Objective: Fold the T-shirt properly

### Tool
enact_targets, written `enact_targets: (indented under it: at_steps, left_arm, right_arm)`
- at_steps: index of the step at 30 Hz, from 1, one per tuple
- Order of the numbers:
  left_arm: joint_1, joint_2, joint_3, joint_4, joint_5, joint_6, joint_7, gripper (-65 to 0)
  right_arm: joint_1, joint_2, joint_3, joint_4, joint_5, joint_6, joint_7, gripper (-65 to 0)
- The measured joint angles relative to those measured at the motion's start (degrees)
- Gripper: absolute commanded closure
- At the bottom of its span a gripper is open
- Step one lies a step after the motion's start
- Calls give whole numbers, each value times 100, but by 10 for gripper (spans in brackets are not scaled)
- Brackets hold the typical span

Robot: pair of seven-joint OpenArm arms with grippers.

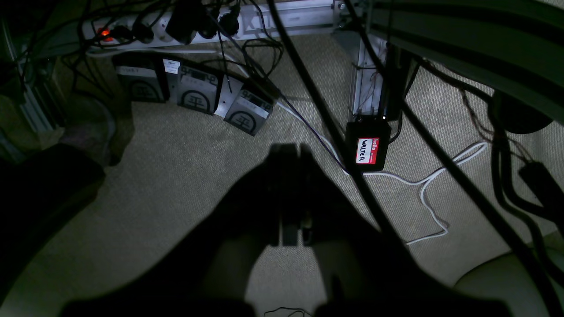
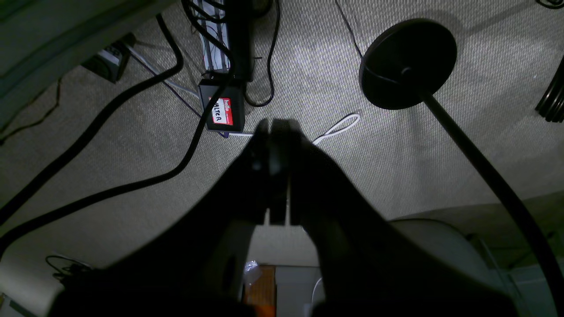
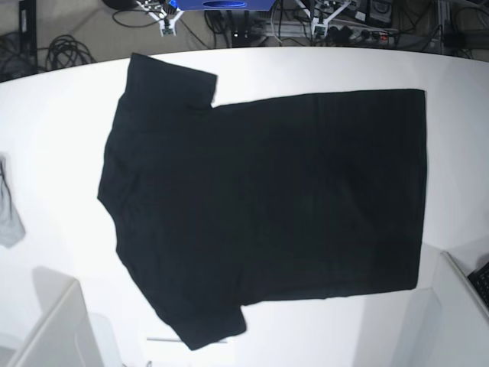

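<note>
The black T-shirt (image 3: 267, 206) lies spread flat on the white table (image 3: 61, 107) in the base view, plain side up. Its sleeves and neck are toward the left and its hem toward the right. Both gripper tips show at the top edge of the base view. In the left wrist view my left gripper (image 1: 291, 149) is shut and empty, hanging over the carpet at about table level. In the right wrist view my right gripper (image 2: 275, 124) is also shut and empty, over the same carpet. The shirt shows in neither wrist view.
A small grey cloth (image 3: 9, 208) lies at the table's left edge. Pale arm parts stand at the bottom left (image 3: 53, 329) and bottom right (image 3: 458, 306). On the floor are cables, a power strip (image 1: 145, 31), a labelled black box (image 1: 368, 145) and a round stand base (image 2: 407, 64).
</note>
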Motion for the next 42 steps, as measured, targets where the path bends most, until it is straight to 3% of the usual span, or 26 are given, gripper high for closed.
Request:
enact_targets:
  at_steps: [16, 22, 25, 28, 31, 42]
  left_arm:
    - [63, 0, 0, -28, 0, 0, 0, 0]
    - [63, 0, 2, -28, 0, 0, 13, 0]
    - [68, 0, 48, -33, 0, 0, 24, 0]
    - [168, 0, 52, 57, 2, 2, -35, 0]
    - [308, 0, 55, 116, 4, 4, -435, 0]
    - [798, -321, 70, 151, 72, 9, -1803, 0]
  right_arm:
    - [-4, 0, -17, -35, 0, -7, -13, 0]
    - [-101, 129, -17, -2, 0, -37, -592, 0]
    - [-118, 168, -17, -2, 0, -39, -494, 0]
    - [-175, 138, -17, 17, 2, -37, 223, 0]
    - [-308, 138, -17, 31, 2, -39, 723, 0]
    - [-481, 168, 4, 22, 2, -39, 748, 0]
